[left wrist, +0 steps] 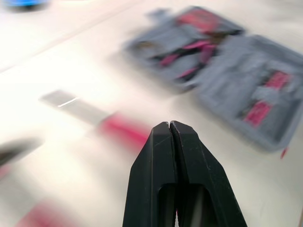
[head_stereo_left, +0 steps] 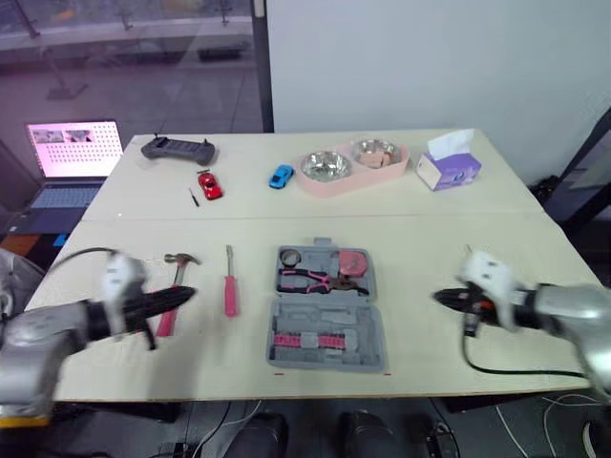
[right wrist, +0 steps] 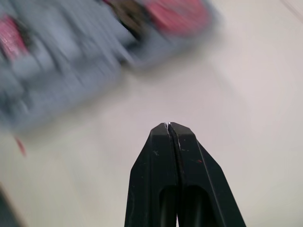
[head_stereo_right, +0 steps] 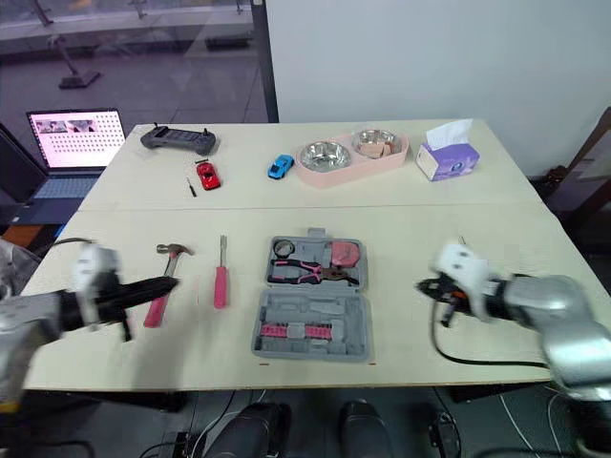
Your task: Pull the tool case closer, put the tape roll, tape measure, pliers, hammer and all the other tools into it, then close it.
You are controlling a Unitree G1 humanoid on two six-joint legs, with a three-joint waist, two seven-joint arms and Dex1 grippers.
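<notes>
Now the left end effector [head_stereo_left: 189,293], tips pressed together, hangs beside the hammer [head_stereo_left: 178,271] lying left of the open tool case [head_stereo_left: 325,307] at mid-desk [head_stereo_left: 430,248], so it should open wide and straddle it squarely, while the right end effector [head_stereo_left: 438,298] moves empty, likewise together.

A pale table [head_stereo_left: 430,248] stands before a white wall [head_stereo_left: 401,57], a glass pane [head_stereo_left: 124,67] beside the wall.

The arms [head_stereo_left: 38,343] are silver, wrists [head_stereo_left: 492,277] white, fingers [left wrist: 156,179] black (cable [head_stereo_left: 520,371] too).
</notes>
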